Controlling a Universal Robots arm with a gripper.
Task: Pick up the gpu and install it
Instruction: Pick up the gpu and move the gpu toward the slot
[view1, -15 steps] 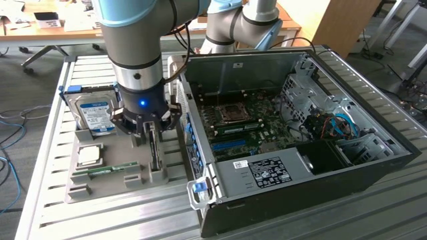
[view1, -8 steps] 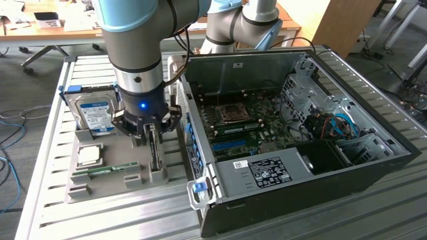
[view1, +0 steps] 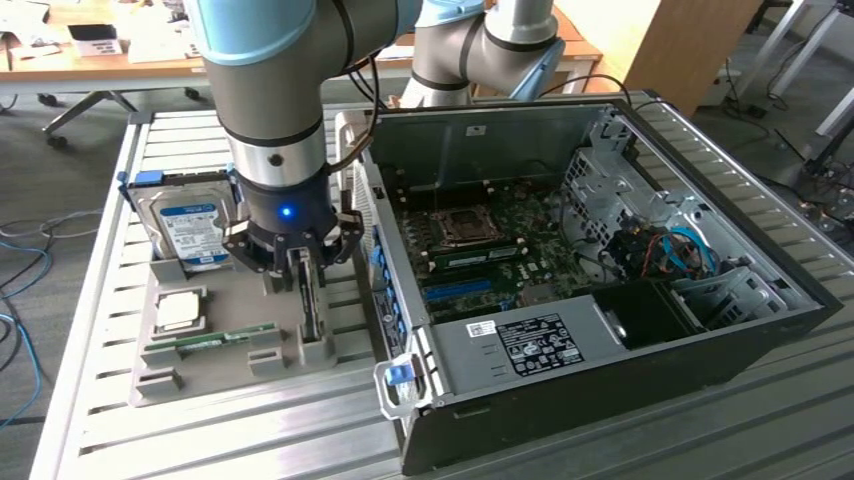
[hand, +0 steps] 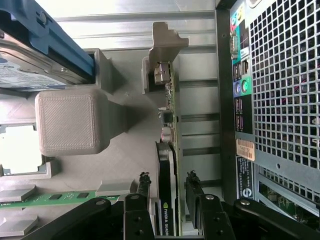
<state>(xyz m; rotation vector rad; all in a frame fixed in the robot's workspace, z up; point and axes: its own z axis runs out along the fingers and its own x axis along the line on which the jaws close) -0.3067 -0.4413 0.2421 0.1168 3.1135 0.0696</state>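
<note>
The gpu (hand: 166, 162) stands on its edge in a slot of the grey holder tray (hand: 125, 165), its green board edge and black cooler facing the wrist camera. My gripper (hand: 169, 187) is open and straddles the card, one black finger (hand: 145, 186) on the cooler side and the other on the board side, each with a small gap to it. In the exterior view the gripper (view1: 307, 265) hangs straight down over the gpu (view1: 311, 312), just off the open computer case (view1: 587, 270), on that view's left side of it.
The holder tray (view1: 200, 375) also carries a hard drive (view1: 190, 232) standing upright, a square processor (view1: 180, 308) and a RAM stick (view1: 214, 338). The case's perforated back panel (hand: 285, 85) stands close beside the card. Everything rests on a slatted metal table (view1: 174, 450).
</note>
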